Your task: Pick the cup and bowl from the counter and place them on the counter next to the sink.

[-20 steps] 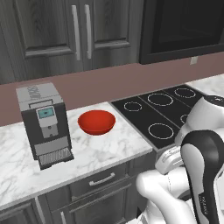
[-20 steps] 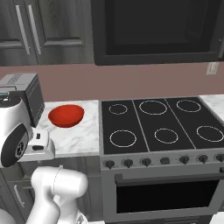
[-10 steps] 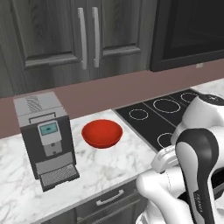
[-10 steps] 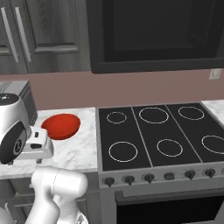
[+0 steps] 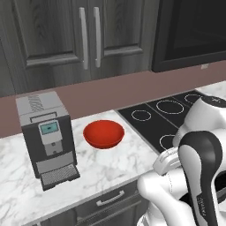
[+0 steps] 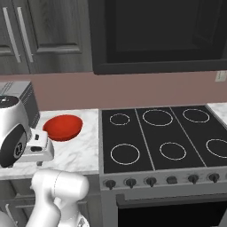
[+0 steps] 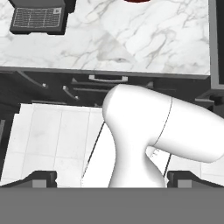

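Note:
The glossy red bowl [image 5: 103, 133] [image 6: 62, 127] rests upright on the white marble counter [image 5: 114, 165] [image 6: 86, 150], between a coffee machine and the stovetop. A thin red sliver of the bowl [image 7: 136, 1] shows at the top edge of the hand view, beyond the counter [image 7: 131, 39]. My gripper [image 7: 117, 178] is held low in front of the cabinets, well short of the bowl. It is open, its dark fingertips [image 7: 41, 178] far apart with nothing between them. The green cup and the sink are out of view.
A grey coffee machine [image 5: 46, 132] [image 6: 26, 95] stands left of the bowl, its drip tray [image 7: 37, 17] jutting forward. The black stovetop [image 5: 163, 119] [image 6: 164, 133] lies to the right. Dark wall cabinets [image 5: 88, 39] and a microwave [image 6: 155, 35] hang above.
The whole picture has shifted and the counter looms closer: the base has driven, mostly before half a second ago. The bowl stays put on the counter.

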